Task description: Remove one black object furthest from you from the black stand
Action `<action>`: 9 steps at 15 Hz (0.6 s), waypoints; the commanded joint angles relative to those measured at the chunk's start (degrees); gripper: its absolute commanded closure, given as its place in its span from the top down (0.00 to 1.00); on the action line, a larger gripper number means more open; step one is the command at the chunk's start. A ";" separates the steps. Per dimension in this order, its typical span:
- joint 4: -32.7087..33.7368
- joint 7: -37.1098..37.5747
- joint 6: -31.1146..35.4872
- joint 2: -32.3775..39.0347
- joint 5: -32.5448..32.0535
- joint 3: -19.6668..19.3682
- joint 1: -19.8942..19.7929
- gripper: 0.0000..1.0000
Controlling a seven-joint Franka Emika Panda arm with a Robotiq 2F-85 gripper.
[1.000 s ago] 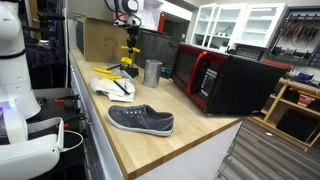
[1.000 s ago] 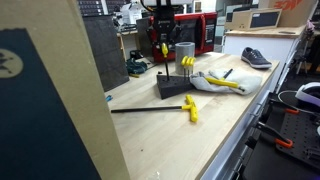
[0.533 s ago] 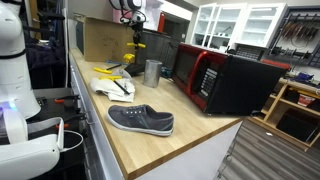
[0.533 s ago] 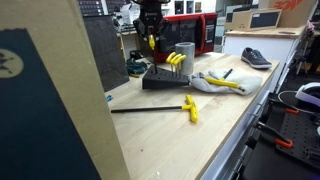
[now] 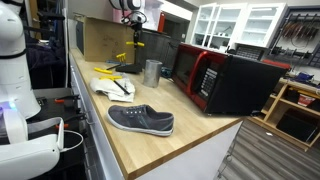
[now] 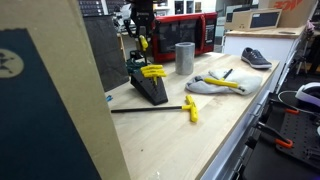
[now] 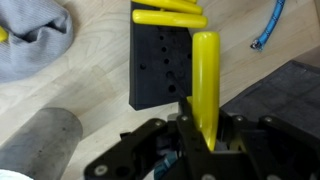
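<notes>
Where the wrist view looks down, claw (image 7: 205, 140) clenched on the yellow-handled tool (image 7: 206, 80), which overlaps the right edge of the black stand (image 7: 158, 65). Two more yellow handles (image 7: 168, 14) at the stand's far end; grey cloth (image 7: 35, 40) and metal cup (image 7: 40, 140) off to one side.

In an exterior view, black stand (image 6: 152, 90) tilted, one end raised off the counter (image 6: 170, 140), claw (image 6: 141, 38) above it; loose screwdriver (image 6: 190, 108) lies nearer.

In an exterior view, black stand (image 5: 124, 64) below the claw (image 5: 132, 30) at the counter's far end; shoe (image 5: 141, 120) well apart. Cannot tell whether the tool's shaft is clear of its hole.
</notes>
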 commanded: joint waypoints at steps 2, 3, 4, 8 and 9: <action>0.05 -11.21 1.58 -0.28 2.06 -0.28 -1.06 0.05; -0.82 -12.75 2.13 -0.85 0.49 -0.81 -0.90 0.05; -1.37 -13.95 2.61 -1.22 -1.01 -1.34 -0.71 0.05; -3.18 -15.51 4.25 -3.97 1.30 -2.27 -1.53 0.05; -3.84 -15.18 4.46 -5.38 2.17 -2.46 -1.81 0.05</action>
